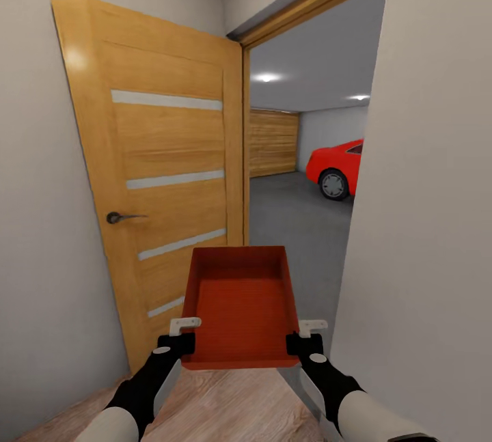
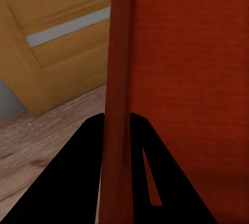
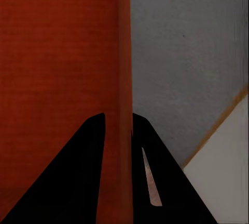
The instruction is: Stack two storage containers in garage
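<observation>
Container (image 1: 240, 309) between claws, before garage (image 1: 301, 175) doorway.

You were in a home, in a narrow hallway with plain pale walls (image 1: 424, 223) and wood plank flooring (image 1: 225, 408). An orange wooden door (image 1: 164, 175) stood open onto a garage, where a red car (image 1: 338, 167) sat on grey concrete floor (image 1: 294, 216) before a wooden garage door (image 1: 273, 143).

Open doorway (image 1: 301, 175) is passable between orange door (image 1: 171, 182) and white wall (image 1: 424, 189).

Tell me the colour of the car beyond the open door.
Red; the car shows best in the head view.
</observation>
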Controlling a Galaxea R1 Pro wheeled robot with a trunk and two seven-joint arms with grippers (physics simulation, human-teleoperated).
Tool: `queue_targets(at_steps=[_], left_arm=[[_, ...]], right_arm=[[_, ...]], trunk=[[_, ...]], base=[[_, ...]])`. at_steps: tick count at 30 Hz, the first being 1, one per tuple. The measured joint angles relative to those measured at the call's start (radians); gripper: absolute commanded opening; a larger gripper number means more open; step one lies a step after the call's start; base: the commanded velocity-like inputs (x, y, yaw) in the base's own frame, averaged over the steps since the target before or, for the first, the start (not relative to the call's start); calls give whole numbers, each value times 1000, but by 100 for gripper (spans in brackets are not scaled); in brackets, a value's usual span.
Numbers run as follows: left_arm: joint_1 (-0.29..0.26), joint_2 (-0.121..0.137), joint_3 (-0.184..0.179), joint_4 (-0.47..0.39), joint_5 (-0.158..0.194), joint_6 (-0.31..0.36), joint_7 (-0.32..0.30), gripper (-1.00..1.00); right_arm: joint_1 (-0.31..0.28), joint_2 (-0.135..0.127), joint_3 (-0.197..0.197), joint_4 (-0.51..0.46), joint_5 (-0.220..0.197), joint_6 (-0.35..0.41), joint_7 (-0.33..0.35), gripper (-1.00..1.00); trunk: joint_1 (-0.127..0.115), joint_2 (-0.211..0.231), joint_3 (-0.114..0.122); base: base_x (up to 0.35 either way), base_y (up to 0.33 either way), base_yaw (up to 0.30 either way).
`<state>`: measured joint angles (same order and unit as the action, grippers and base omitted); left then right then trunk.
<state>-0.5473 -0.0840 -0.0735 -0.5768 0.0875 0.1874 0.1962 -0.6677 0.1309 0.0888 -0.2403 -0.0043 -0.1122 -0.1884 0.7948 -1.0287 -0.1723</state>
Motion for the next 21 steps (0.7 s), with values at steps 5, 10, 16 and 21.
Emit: queue_targets(at_steps=[5, 10, 16, 21], left_arm=[[0, 0, -1, -2, 0, 3, 1, -100], [0, 0, 3, 2, -1, -3, -3, -100], [0, 1, 5, 7, 0, -7, -6, -100], [0, 1, 5, 7, 0, -7, -5, -100]], right_arm=[[0, 0, 0, 0, -2, 1, 0, -100], [0, 0, 0, -1, 1, 1, 0, -100], [0, 0, 13, 0, -6, 1, -5, -100], [0, 0, 12, 0, -5, 1, -4, -100]], trunk=[[0, 0, 0], [0, 0, 0], [0, 0, 0], [0, 0, 0]], base=[[1, 1, -246], [72, 75, -246], [205, 231, -246], [214, 243, -246]])
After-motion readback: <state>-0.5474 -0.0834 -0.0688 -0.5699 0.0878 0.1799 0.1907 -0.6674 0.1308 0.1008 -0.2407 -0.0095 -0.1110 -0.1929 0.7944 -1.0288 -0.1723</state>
